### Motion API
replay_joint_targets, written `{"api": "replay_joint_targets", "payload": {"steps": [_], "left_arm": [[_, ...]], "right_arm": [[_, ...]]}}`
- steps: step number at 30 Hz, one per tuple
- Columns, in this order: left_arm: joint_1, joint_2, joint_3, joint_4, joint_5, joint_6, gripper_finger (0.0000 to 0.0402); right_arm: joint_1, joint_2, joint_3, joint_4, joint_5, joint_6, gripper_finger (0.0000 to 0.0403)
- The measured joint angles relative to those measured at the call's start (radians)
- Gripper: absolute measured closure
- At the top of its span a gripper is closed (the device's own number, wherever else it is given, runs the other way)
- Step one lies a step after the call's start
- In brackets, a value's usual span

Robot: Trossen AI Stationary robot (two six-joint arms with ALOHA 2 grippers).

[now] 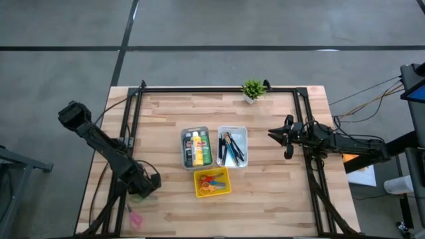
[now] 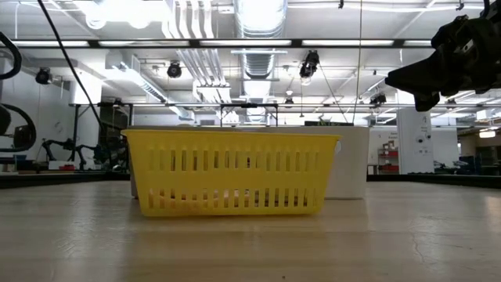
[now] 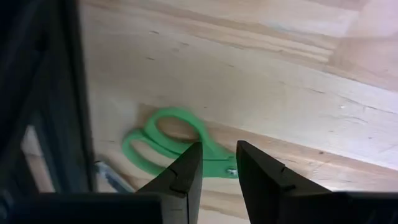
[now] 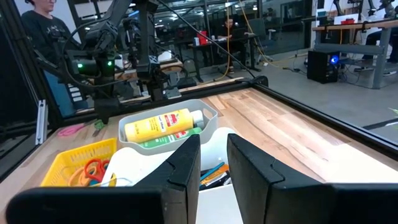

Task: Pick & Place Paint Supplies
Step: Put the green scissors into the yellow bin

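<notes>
Three paint bottles (image 1: 198,149), dark, yellow and green, lie side by side in a grey tray (image 1: 184,141). The right wrist view shows the yellow bottle (image 4: 163,123) and the green one (image 4: 168,140) there. Dark-handled brushes and pencils (image 1: 232,148) lie in a white tray (image 1: 243,133) beside it. My right gripper (image 1: 273,135) hovers open to the right of the white tray, above the table and pointing toward it (image 4: 214,155). My left gripper (image 1: 153,180) is open at the table's near left, low over green scissors (image 3: 168,134) that lie flat on the wood.
A yellow slotted basket (image 1: 212,182) holding red and orange scissors stands nearer than the two trays and fills the low view (image 2: 231,172). Pink scissors (image 1: 135,218) lie near the table's left near corner. A small potted plant (image 1: 252,89) stands at the far edge. People show beyond the table.
</notes>
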Motion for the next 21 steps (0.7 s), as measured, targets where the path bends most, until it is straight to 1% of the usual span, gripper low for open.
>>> {"api": "replay_joint_targets", "payload": {"steps": [6, 12, 17, 21], "left_arm": [[-0.001, -0.007, 0.000, -0.006, 0.037, 0.000, 0.0303], [-0.013, -0.007, -0.021, -0.004, 0.038, -0.022, 0.0303], [-0.014, -0.010, -0.074, 0.075, 0.055, -0.020, 0.0303], [-0.005, -0.011, -0.079, 0.084, 0.057, -0.014, 0.0303]], "right_arm": [[0.000, 0.000, 0.000, 0.000, 0.000, 0.000, 0.0325], [0.000, 0.000, 0.000, 0.000, 0.000, 0.000, 0.0325], [0.000, 0.000, 0.000, 0.000, 0.000, 0.000, 0.0325], [0.000, 0.000, 0.000, 0.000, 0.000, 0.000, 0.0325]]}}
